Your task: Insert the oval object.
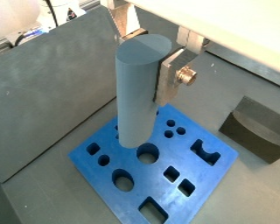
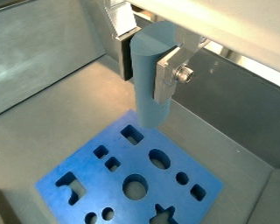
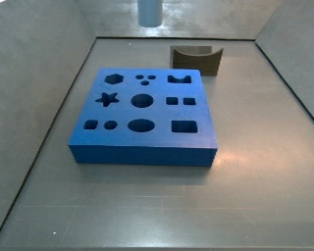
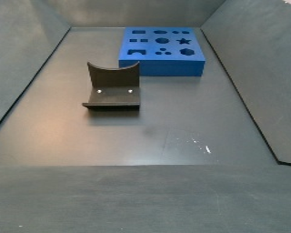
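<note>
The oval object point(image 1: 136, 105), a smooth pale bluish-grey upright peg, is clamped between my gripper's point(image 1: 146, 57) silver fingers point(image 1: 170, 77); both wrist views show this, also in the wrist view with the peg point(image 2: 150, 105) in the gripper point(image 2: 147, 63). It hangs well above the blue board point(image 1: 213, 175) with shaped holes. The board's oval hole point(image 3: 141, 125) is empty. In a side view only the peg's lower end point(image 3: 148, 12) shows, high above the far end of the board point(image 3: 146, 147). The gripper is out of the side view that shows the board point(image 4: 164, 65) at the far end.
The dark fixture with a curved notch point(image 3: 195, 59) stands on the floor beyond the board's far right corner; it also shows in a side view point(image 4: 112, 86) and a wrist view point(image 1: 257, 127). Grey walls point(image 3: 42, 108) enclose the floor.
</note>
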